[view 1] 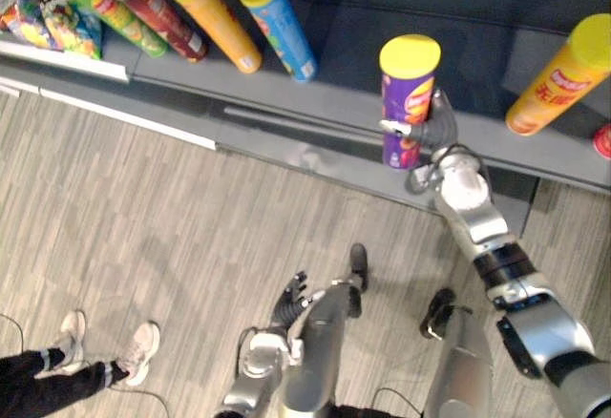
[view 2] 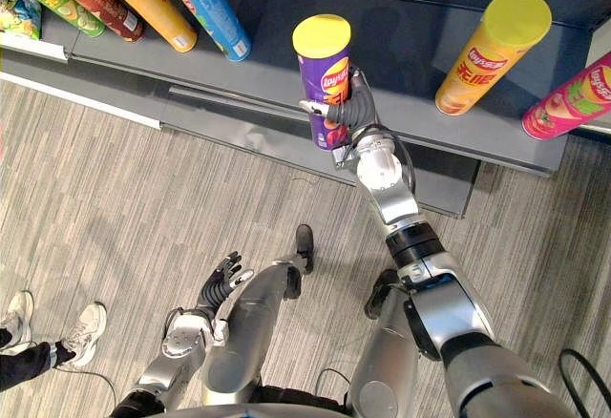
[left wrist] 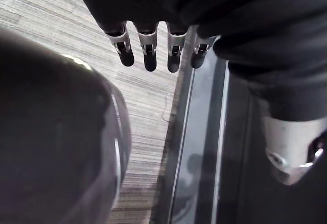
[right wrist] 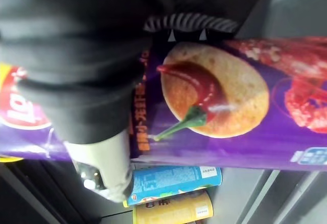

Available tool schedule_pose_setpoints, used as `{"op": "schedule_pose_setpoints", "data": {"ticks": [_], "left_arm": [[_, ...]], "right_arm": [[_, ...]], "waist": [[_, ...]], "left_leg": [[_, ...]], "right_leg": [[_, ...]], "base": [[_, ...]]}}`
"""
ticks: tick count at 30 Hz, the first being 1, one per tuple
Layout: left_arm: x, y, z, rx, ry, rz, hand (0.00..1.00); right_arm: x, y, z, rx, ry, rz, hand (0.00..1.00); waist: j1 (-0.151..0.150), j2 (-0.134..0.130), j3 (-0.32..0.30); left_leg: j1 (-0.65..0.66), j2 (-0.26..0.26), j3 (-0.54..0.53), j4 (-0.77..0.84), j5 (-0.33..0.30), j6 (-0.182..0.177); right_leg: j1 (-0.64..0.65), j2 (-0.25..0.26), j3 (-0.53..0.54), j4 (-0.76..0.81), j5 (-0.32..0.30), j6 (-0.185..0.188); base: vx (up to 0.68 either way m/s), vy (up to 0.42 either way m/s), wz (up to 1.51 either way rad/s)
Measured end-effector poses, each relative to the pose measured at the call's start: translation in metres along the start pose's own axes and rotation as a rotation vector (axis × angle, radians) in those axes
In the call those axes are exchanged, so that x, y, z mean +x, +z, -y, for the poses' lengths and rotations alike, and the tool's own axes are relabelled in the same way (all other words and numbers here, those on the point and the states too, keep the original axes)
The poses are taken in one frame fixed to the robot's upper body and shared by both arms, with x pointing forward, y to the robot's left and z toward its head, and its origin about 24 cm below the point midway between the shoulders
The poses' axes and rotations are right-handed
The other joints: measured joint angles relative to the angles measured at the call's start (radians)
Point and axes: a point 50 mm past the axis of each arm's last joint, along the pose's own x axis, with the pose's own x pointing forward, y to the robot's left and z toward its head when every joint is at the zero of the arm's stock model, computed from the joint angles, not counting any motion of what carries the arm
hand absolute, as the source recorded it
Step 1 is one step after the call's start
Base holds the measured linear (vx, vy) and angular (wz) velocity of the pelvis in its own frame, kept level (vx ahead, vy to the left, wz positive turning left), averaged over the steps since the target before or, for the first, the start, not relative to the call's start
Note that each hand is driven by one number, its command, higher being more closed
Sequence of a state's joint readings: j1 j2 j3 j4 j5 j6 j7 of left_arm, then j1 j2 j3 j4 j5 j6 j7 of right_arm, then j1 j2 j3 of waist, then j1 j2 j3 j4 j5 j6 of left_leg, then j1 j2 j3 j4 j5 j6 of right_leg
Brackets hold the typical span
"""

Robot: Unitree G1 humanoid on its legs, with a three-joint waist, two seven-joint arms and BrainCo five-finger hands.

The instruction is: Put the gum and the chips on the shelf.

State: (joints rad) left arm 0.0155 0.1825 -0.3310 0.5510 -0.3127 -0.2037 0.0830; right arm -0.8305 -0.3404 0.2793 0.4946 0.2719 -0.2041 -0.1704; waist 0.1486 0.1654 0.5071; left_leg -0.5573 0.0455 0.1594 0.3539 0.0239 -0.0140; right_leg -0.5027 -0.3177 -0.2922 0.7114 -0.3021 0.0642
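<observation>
Chips can (view 2: 325, 79), purple, yellow-lidded, upright at the shelf (view 2: 420, 117) edge: your right hand (view 2: 355, 111) wraps it; its wrist view adds the label's chilli (right wrist: 196, 93). Left hand (left wrist: 149, 50) hangs slack-fingered.

shelf (view 1: 334, 65): runs across ahead of me, floor (view 1: 191, 227) before it.
chips can (view 2: 325, 79): upright at the shelf's front edge, my right hand (view 2: 355, 113) wrapped round it from its right.
row of cans (view 1: 220, 17): on the shelf, left of the chips can, apart from it.
lone can (view 2: 492, 51): on the shelf, right of the chips can.
left hand (view 2: 221, 280): low over the floor, well before the shelf.
person's shoes (view 1: 138, 351): on the floor, far to my left.
</observation>
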Motion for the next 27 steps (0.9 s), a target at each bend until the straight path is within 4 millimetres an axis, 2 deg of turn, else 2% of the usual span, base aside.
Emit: {"op": "schedule_pose_setpoints", "data": {"ticks": [4,8,14,23,27], "left_arm": [[-0.001,-0.004,0.006,0.002,-0.020,-0.024,0.00],[-0.002,-0.005,0.004,-0.035,-0.010,-0.032,0.00],[-0.002,-0.005,0.005,-0.037,-0.012,-0.030,0.00],[-0.001,-0.002,0.010,-0.049,-0.022,-0.025,0.00],[-0.001,-0.001,0.011,-0.056,-0.011,-0.021,0.00]], "right_arm": [[0.010,0.008,0.013,-0.031,-0.065,0.035,1.00],[0.017,0.013,0.026,-0.062,-0.128,0.050,1.00],[0.028,0.030,0.035,-0.088,-0.183,0.110,1.00],[0.036,0.047,0.048,-0.135,-0.327,0.185,1.00],[0.039,0.052,0.049,-0.157,-0.355,0.201,1.00]], "waist": [[0.024,0.015,0.003],[0.050,0.016,0.002],[0.056,0.018,0.001],[0.099,0.025,-0.004],[0.106,0.028,-0.006]], "left_leg": [[-0.011,0.000,-0.009,-0.002,0.003,-0.001],[-0.017,-0.002,-0.016,-0.002,0.014,0.002],[-0.034,-0.003,-0.037,0.007,0.017,0.000],[-0.075,0.001,-0.047,0.047,0.012,-0.001],[-0.098,0.002,-0.053,0.053,0.008,0.002]], "right_leg": [[-0.004,-0.004,-0.019,0.009,-0.008,-0.005],[-0.004,-0.012,-0.034,0.022,-0.020,-0.006],[-0.005,-0.013,-0.056,0.025,-0.026,-0.009],[-0.037,-0.018,-0.062,0.063,-0.040,-0.016],[-0.057,-0.020,-0.068,0.076,-0.045,-0.017]], "base": [[0.00,-0.072,0.13],[0.03,-0.085,0.12],[0.02,-0.060,0.09],[0.00,-0.054,0.03],[-0.01,-0.051,0.06]]}}
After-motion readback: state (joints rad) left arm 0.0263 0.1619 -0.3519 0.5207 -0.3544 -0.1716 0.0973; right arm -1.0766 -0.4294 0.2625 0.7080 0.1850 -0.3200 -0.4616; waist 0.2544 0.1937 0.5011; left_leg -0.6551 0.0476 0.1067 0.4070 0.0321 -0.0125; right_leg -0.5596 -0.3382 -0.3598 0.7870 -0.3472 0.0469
